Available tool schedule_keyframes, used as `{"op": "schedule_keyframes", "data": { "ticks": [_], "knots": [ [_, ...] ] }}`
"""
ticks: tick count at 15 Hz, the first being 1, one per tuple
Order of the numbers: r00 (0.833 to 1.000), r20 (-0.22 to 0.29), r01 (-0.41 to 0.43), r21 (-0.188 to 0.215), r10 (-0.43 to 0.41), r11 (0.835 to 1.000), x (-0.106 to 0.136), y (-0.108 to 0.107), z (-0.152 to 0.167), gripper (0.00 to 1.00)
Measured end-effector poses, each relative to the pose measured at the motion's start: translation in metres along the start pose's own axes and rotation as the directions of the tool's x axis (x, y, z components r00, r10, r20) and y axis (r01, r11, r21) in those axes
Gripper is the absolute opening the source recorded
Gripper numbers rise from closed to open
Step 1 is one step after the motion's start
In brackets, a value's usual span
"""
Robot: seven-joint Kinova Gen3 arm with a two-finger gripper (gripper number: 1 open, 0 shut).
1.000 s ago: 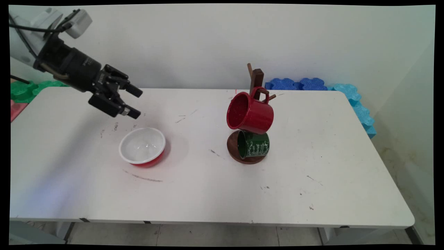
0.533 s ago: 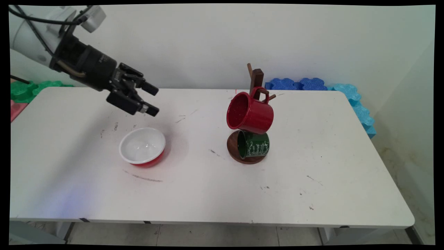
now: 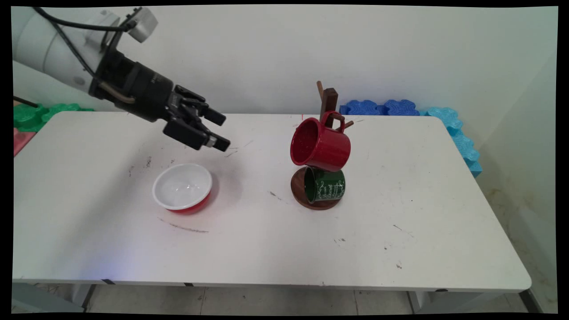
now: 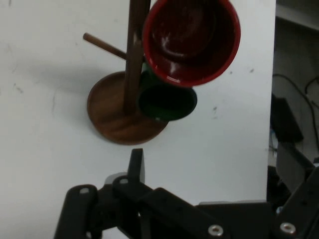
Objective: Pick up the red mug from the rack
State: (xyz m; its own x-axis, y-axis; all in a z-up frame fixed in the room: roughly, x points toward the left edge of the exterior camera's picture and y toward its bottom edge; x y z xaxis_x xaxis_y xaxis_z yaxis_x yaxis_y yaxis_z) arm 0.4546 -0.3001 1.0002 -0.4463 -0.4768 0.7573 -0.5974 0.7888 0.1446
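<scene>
Hovering above the white table [image 3: 400,213], my gripper [image 3: 221,131] holds its two black fingers parted and grips nothing, touching nothing. Nearest below it sits a round enamel bowl [image 3: 182,187], glossy white inside, red outside, toward the table's left edge. A wooden mug tree [image 3: 330,101] on a round brown base stands mid-table, carrying a glossy red mug [image 3: 320,144] above a dark green mug [image 3: 325,185] with pale lettering.

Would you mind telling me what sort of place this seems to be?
Probably a robotics lab or test room: a robot arm's gripper hangs over a scuffed white table holding a mug tree, with foam mats along a bare wall.
</scene>
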Motion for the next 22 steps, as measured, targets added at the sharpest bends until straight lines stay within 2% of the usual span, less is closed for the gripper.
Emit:
{"op": "schedule_keyframes", "data": {
  "ticks": [11, 22],
  "knots": [
    [0.996, -0.067, 0.058, -0.011, -0.059, 0.998, 0.010, 0.022, 0.045, 1.00],
    [0.989, -0.105, 0.107, -0.022, -0.108, 0.994, 0.021, 0.042, 0.087, 1.00]
  ]
}}
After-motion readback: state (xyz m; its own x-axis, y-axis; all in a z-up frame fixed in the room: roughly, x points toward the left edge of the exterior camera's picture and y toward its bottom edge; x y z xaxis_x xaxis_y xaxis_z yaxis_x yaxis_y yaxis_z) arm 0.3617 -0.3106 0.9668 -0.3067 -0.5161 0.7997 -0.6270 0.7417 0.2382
